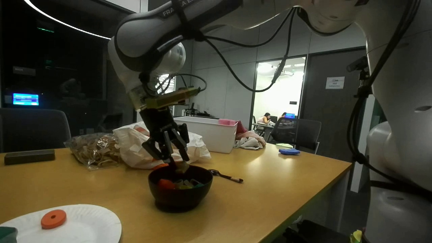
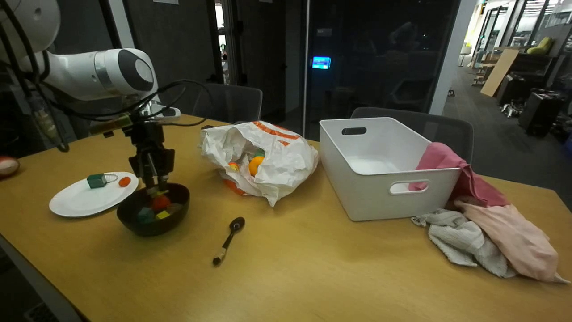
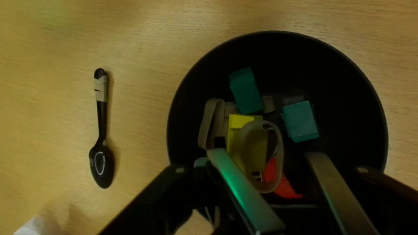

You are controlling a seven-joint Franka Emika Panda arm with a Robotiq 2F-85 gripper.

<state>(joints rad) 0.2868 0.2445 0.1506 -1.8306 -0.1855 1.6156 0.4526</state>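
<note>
Gripper (image 3: 265,156): pointing down at the mouth of the black bowl (image 1: 182,199), where we see its jaws standing partway apart
Pale band (image 3: 280,153): a loop between the jaws, overlapping the yellow block (image 3: 232,138) in the wrist view; we cannot tell whether it touches the jaw beside it
Black bowl: upright on the counter (image 2: 313,277), between the paper plate (image 1: 87,224) and the paper bag (image 2: 290,156), in from the counter's right-hand edge in an exterior view
Bowl contents: besides the yellow block, we make out two teal blocks (image 3: 246,90), a partly hidden red piece (image 3: 287,188) and a folded tan band (image 3: 206,125)
Paper plate: apart from the bowl; on it we find an orange disc (image 1: 59,220) and a green block (image 2: 96,180)
Paper bag: crumpled, its mouth open, with a round orange thing (image 2: 255,165) and smaller coloured things (image 2: 233,166) showing inside
White bin (image 2: 375,199): towards the counter's far edge in an exterior view, a pink cloth (image 2: 440,158) hanging from inside it over the wall
Plastic bag (image 1: 94,150): clear, holding tan strips (image 1: 89,152), just beside the paper bag
Spoon (image 3: 101,120): black, tan tape (image 3: 101,86) round its handle, lying on the counter near the bowl, apart from it
</note>
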